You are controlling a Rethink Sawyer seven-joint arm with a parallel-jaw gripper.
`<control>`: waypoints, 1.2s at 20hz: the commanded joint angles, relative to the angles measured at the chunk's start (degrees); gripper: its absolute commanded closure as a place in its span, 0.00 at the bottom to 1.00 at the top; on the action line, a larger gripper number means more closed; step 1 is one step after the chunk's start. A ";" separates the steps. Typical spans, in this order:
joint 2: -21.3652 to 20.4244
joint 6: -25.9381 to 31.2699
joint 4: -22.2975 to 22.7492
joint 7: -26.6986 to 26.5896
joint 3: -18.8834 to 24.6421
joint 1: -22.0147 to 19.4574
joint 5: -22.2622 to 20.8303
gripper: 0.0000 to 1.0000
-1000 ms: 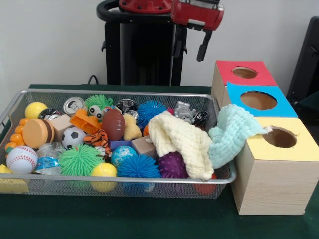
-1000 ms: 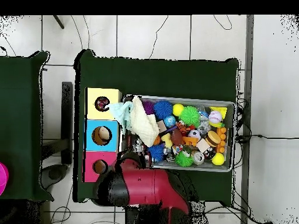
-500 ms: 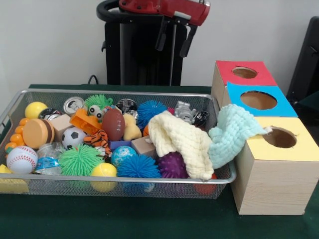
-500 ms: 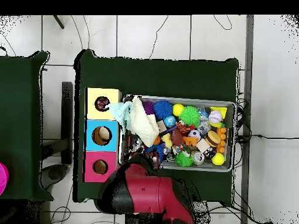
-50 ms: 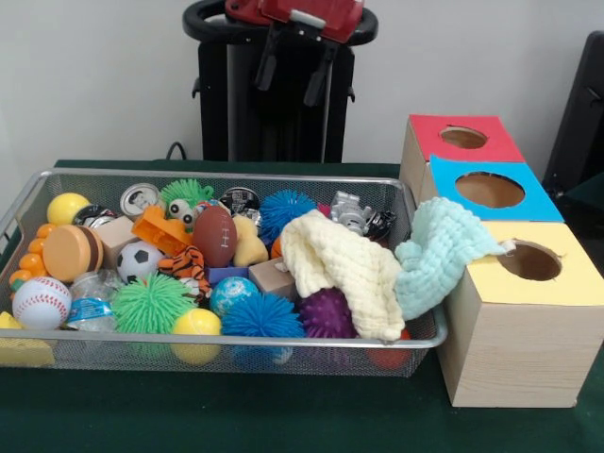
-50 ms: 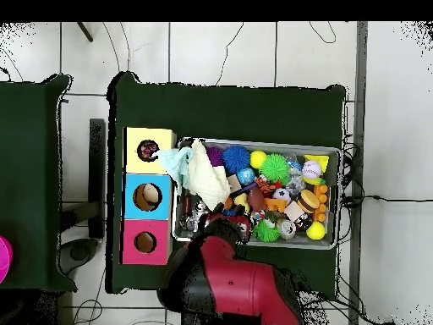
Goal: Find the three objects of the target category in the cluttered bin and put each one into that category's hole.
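- The pincer hangs high above the far rim of the wire bin, its two dark fingers spread apart with nothing between them.
- The target category is not stated, so which three objects count cannot be told; all the candidates lie well below the pincer, jumbled in the bin.
- The three holes sit below and off to one side of the pincer, beyond the bin's end: the red box, then the blue box, then the yellow box farthest from it.
- Risk: a cream cloth is heaped over the toys at the bin's box end, and a mint cloth drapes over the rim onto the yellow box. A descent there would likely snag fabric rather than a toy.
- Risk: the mint cloth reaches the edge of the yellow hole and could block a drop.
- Risk: round pieces such as the baseball and toy football would probably slip from a pinch.
- No readable writing: a blue label on a clear packet is too small to make out.
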 commanded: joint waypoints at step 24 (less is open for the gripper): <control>-10.74 12.10 8.09 -7.29 35.34 -32.32 1.86 0.00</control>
